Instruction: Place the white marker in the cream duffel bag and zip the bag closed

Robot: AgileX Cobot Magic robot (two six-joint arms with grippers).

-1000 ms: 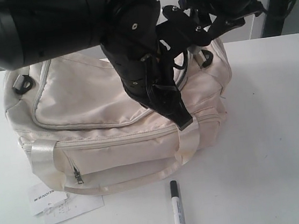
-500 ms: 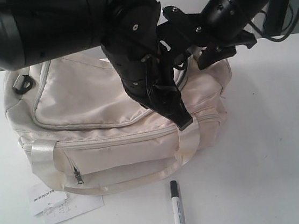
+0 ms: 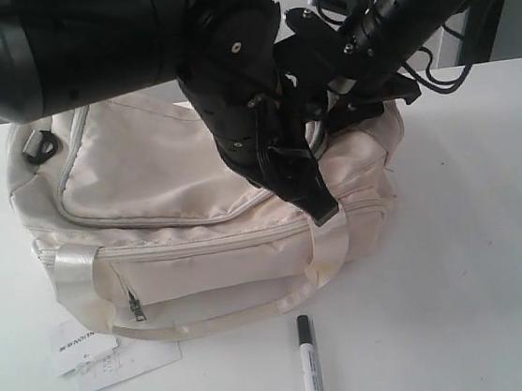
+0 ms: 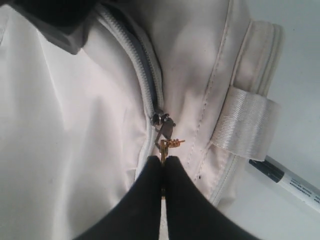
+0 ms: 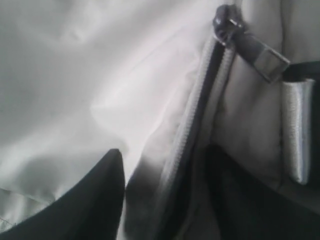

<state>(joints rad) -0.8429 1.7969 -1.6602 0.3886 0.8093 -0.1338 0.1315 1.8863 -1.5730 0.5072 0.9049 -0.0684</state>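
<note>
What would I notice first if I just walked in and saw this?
A big cream duffel bag fills the middle of the white table, with two black robot arms bent over it. The left gripper pinches a small zipper pull, and the white marker lies on the table outside the bag, nearer the camera.

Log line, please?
left claw: shut on gold zipper pull | right claw: open over cream fabric duffel bag | slim white marker: on white table

The left end effector (image 4: 163,161) pinches the zipper pull (image 4: 165,132) on the cream duffel bag (image 4: 75,125).
</note>
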